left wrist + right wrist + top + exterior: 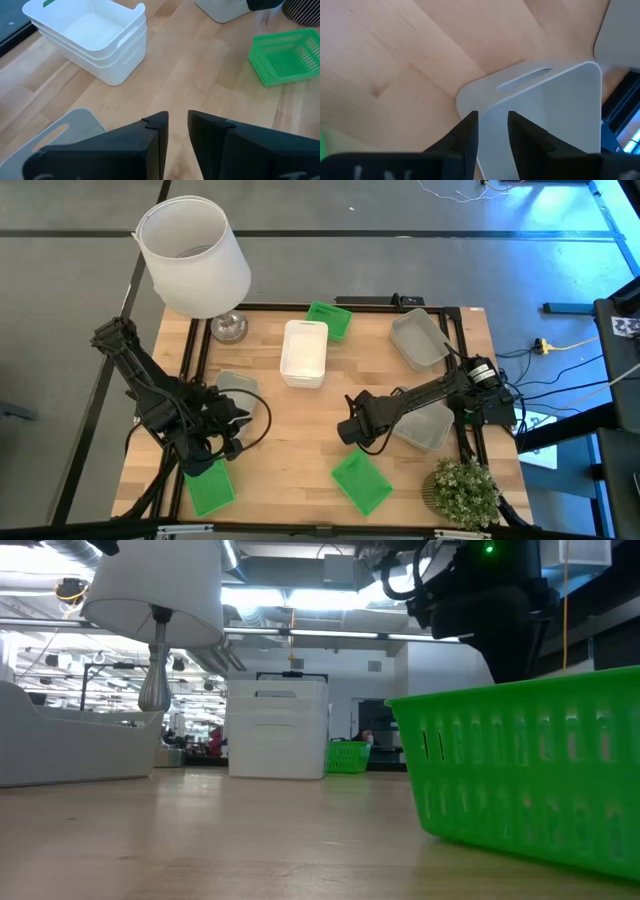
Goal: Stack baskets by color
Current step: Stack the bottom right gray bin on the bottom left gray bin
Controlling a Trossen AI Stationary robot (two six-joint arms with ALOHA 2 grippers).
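Three green baskets are all apart. One (330,318) sits at the back just behind the white stack (304,352), one (362,480) is at the front middle and one (208,485) is at the front left corner. The whites are nested into one pile in the back middle of the table (290,440), near the lamp (195,255).

Greys are apart too. One (418,338) is at the back right, one (425,425) lies under the right arm, and one (236,385) is on the left, just beside the left arm's wrist.

The left gripper (177,117) hangs over bare wood with its fingers a little apart and nothing between them. The left grey basket is right next to it, but not touching as far as I can see.

The right gripper (492,117) is mid-table, pointing down at the corner of a grey basket. The rim, with its slot handle, runs right up to the narrow gap between the fingers. I honestly can't tell if it's pinching the wall or just above it.

A potted plant (462,492) sits in the front right corner.
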